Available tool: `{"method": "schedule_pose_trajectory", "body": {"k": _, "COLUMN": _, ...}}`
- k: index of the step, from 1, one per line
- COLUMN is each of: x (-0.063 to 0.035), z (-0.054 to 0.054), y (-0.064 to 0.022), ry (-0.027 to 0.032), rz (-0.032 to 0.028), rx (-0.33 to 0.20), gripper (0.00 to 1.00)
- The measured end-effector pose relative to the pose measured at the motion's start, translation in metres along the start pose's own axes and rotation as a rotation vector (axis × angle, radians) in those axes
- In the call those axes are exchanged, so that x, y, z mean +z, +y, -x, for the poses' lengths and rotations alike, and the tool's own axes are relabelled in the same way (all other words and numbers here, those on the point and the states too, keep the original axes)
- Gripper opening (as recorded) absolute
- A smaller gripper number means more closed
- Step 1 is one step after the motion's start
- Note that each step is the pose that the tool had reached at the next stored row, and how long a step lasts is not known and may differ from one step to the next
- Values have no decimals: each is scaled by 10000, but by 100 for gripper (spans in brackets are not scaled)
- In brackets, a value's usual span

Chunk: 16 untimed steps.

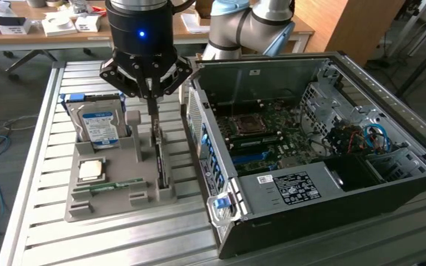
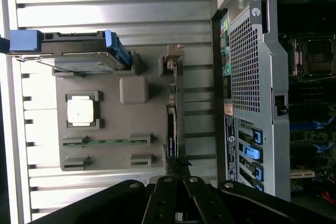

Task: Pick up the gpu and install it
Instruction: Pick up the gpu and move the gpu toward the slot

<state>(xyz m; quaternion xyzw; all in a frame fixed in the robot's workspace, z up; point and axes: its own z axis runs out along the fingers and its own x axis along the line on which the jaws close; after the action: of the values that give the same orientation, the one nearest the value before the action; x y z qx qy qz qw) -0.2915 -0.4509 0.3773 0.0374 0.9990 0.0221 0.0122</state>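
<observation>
**Exterior view, then wrist view: gripper clamped narrow on the gpu in its holder**

Exterior view: the gripper [image 1: 153,126] hangs straight down over a grey holder [image 1: 124,166] on the slatted metal bench [image 1: 57,238]. Its fingers are drawn together to a narrow pinch on the upper edge of the gpu [image 1: 161,166]. The card stands on edge in a slot along the holder's side towards the exterior view's right, and its lower edge sits in that slot. On the same holder, further to the exterior view's left, a hard drive [image 1: 98,124] with a blue-white label stands upright at the far end. A square processor chip [image 1: 91,169] lies flat nearer, and a green memory stick [image 1: 109,185] lies nearest. Just beside the holder, on the exterior view's right, an open computer case [image 1: 294,188] lies on its side with its motherboard exposed.

Wrist view: looking down past the gripper [image 2: 181,167], the two dark fingers converge to a point on one end of the gpu [image 2: 171,129], seen edge-on as a thin dark strip. The card stands in the holder [image 2: 115,119], along the side nearest the perforated back panel of the computer case [image 2: 247,77]. The hard drive [image 2: 79,56], the processor chip [image 2: 80,111] and the memory stick [image 2: 105,141] sit in their own recesses, apart from the card. The bench [image 2: 105,3] shows beyond the holder.
</observation>
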Motion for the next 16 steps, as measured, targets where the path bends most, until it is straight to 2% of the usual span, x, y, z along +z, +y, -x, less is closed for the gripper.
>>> {"method": "schedule_pose_trajectory", "body": {"k": 12, "x": 0, "z": 0, "y": 0, "ry": 0, "rz": -1, "rx": 0, "gripper": 11}}
{"method": "schedule_pose_trajectory", "body": {"k": 14, "x": 0, "z": 0, "y": 0, "ry": 0, "rz": 0, "rx": 0, "gripper": 23}}
{"method": "schedule_pose_trajectory", "body": {"k": 15, "x": 0, "z": 0, "y": 0, "ry": 0, "rz": 0, "rx": 0, "gripper": 23}}
{"method": "schedule_pose_trajectory", "body": {"k": 16, "x": 0, "z": 0, "y": 0, "ry": 0, "rz": 0, "rx": 0, "gripper": 29}}
